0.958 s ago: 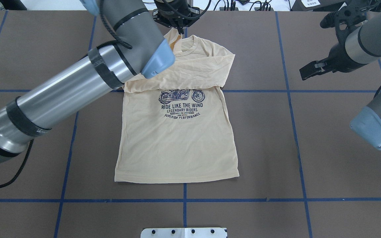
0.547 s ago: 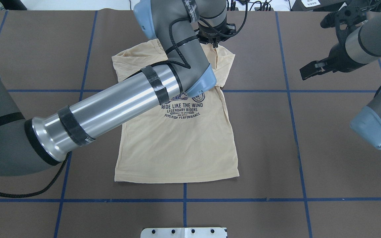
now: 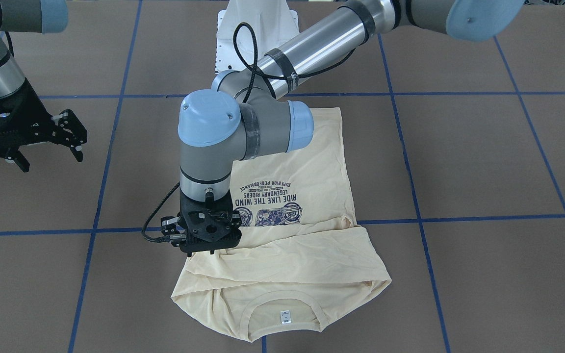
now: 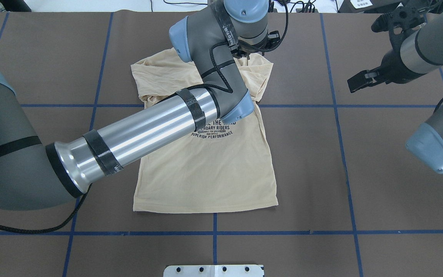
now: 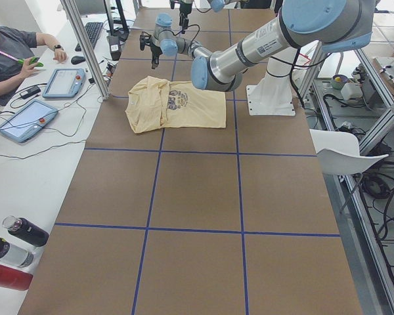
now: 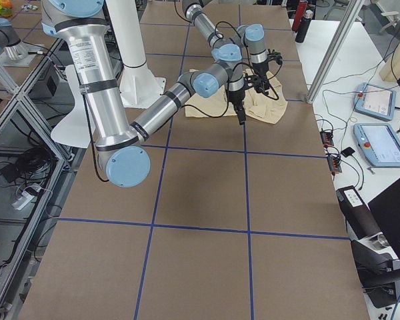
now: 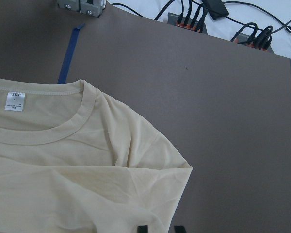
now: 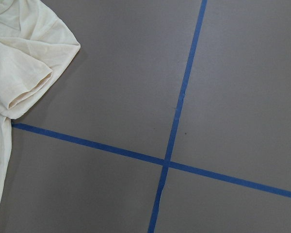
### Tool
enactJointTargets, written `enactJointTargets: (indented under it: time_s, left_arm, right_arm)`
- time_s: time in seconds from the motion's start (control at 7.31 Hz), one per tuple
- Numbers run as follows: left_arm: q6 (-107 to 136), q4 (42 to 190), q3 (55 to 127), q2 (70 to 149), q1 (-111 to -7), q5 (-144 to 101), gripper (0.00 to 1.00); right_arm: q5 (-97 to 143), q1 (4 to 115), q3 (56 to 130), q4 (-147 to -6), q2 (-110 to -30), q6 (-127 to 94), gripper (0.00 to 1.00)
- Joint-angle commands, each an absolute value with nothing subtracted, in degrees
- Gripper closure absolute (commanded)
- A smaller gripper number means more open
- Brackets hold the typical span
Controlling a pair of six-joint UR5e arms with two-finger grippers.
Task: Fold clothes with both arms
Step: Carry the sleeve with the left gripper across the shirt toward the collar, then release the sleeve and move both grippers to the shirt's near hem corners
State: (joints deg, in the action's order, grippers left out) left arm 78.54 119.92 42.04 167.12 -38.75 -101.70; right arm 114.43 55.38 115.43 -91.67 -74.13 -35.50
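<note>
Lying at the centre of the table (image 4: 398, 192), collar toward 12 o'clock, the T-shirt (image 4: 206, 177) has the left gripper (image 3: 208, 242) above its shoulder at 1 o'clock, jaws narrow, any grip not possible to tell, while the right gripper (image 4: 362, 80) hangs open at 2 o'clock.

T-shirt (image 4: 206, 173) on table (image 4: 360, 173) | left claw (image 3: 203, 249) above its far right corner | right claw (image 4: 358, 81) well apart, rightward
</note>
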Motion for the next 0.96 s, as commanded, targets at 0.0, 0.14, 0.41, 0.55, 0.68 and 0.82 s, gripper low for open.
enactJointTargets:
  time_s: [0.0,0.14,0.41,0.55,0.68,0.82]
  left_arm:
    - [78.5,120.2,42.8,167.1,-38.7,-101.3,0.00]
    - [78.2,119.6,47.8,165.3,-38.7,-101.8,0.00]
    - [72.1,112.0,69.8,150.5,-38.8,-106.2,0.00]
    - [68.6,106.8,82.0,142.4,-38.8,-106.2,0.00]
    - [64.4,106.4,93.9,132.4,-38.8,-106.3,0.00]
    - [60.7,106.4,103.4,123.7,-38.8,-106.3,0.00]
  right_arm:
    - [114.5,55.3,115.5,-91.6,-73.8,-35.9,0.00]
    - [114.6,55.1,115.7,-91.5,-73.6,-37.3,0.00]
    - [114.4,52.6,116.0,-91.5,-73.2,-38.6,0.00]
    - [114.2,50.5,116.5,-91.4,-72.7,-44.2,0.00]
    - [112.3,47.0,117.2,-90.9,-71.7,-50.1,0.00]
    - [107.2,41.6,119.7,-90.7,-71.7,-56.1,0.00]
